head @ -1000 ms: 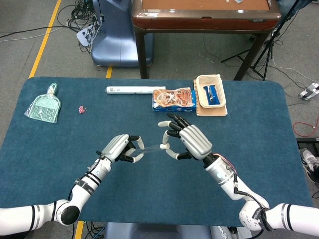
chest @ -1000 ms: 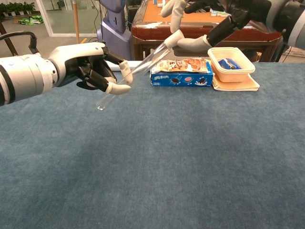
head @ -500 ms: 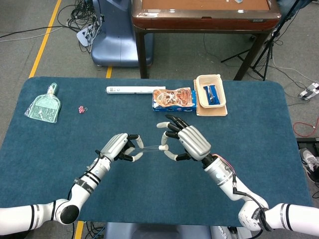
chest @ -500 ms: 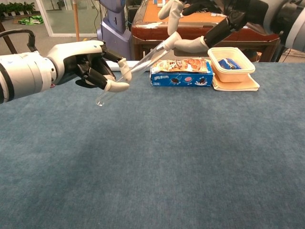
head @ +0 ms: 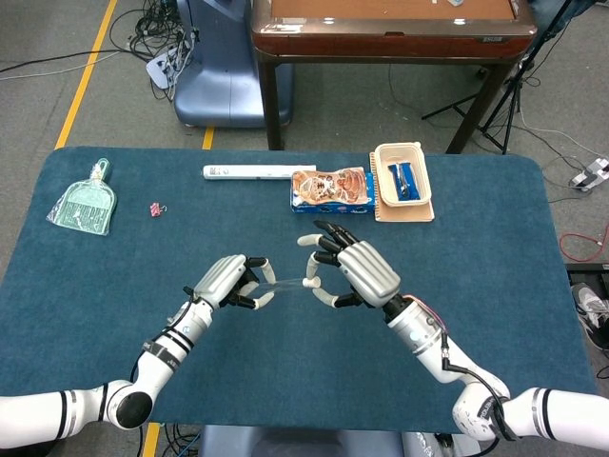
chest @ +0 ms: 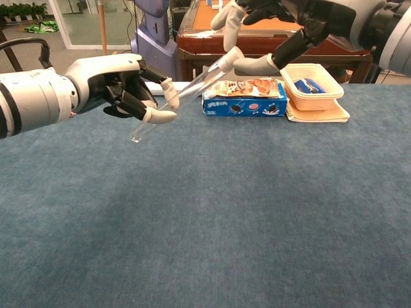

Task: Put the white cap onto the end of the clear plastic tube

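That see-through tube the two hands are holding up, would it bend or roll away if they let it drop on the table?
The clear plastic tube runs straight between the left hand and the right hand with no sag, so it is probably stiff. It looks round and smooth, so it would likely roll on the table. Thin fingers hold it up, which suggests it is light.

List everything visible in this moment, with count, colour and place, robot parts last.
Clear plastic tube: 1, transparent, held above table centre.
White cap: 1, at the tube's right end.
Dustpan: 1, green, far left.
Binder clip: 1, pink, beside dustpan.
White bar: 1, table rear.
Cookie box: 1, blue, rear centre.
Tray: 1, beige, holding blue packets, rear right.
Left hand: holds tube.
Right hand: pinches cap.
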Controlling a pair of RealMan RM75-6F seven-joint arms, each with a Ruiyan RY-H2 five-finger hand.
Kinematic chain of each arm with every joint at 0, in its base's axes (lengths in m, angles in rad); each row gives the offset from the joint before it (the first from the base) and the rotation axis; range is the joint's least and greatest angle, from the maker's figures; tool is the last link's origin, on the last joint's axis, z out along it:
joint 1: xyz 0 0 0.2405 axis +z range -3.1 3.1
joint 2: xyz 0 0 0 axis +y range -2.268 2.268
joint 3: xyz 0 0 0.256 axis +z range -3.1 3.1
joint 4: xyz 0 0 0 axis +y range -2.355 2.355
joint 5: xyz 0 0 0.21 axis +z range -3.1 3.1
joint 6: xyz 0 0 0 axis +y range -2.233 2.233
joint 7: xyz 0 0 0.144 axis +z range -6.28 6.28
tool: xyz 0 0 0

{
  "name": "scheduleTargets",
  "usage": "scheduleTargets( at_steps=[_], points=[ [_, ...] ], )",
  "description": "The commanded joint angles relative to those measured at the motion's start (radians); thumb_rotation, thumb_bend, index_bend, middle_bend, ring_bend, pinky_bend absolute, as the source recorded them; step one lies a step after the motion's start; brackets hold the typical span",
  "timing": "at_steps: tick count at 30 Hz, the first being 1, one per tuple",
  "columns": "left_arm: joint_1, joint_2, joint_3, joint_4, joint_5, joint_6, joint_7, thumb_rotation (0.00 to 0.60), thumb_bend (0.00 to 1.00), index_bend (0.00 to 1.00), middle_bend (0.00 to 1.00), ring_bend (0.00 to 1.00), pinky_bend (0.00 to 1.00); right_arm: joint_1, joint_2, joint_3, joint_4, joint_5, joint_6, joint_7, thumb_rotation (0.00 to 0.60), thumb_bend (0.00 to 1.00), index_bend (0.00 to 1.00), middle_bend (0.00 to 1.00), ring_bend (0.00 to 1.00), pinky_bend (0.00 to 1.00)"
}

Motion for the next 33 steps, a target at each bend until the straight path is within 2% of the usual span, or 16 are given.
scheduleTargets(
  at_steps=[1,16,20,24,33],
  points=[
    [-0.002,0.001,-0.001,-0.003,0.001,0.001,0.001,0.600,0.30,0.61,1.00,0.98,0.99,0.001,-0.001,0.000,0.001,0.000,-0.001,0.000,0.600,0.37,0.66,0.22,0.00,0.10],
    [-0.006,0.000,0.000,-0.002,-0.008,0.004,0.005,0.600,0.30,0.61,1.00,0.98,0.99,0.005,0.001,-0.012,0.008,-0.009,-0.009,-0.007,0.600,0.37,0.66,0.21,0.00,0.10],
    [-0.005,0.002,0.001,-0.003,-0.005,0.004,0.003,0.600,0.30,0.61,1.00,0.98,0.99,0.009,0.008,-0.018,0.009,-0.015,-0.020,-0.008,0.600,0.36,0.54,0.15,0.00,0.08],
    [-0.004,0.004,0.003,-0.003,-0.001,0.004,0.001,0.600,0.30,0.61,1.00,0.98,0.99,0.013,0.013,-0.020,0.007,-0.017,-0.030,-0.008,0.600,0.28,0.40,0.12,0.00,0.06],
    [-0.001,0.007,0.012,0.000,0.004,0.006,0.007,0.600,0.30,0.61,1.00,0.98,0.99,0.015,0.014,-0.020,0.001,-0.023,-0.025,-0.006,0.600,0.17,0.32,0.09,0.00,0.05]
  ],
)
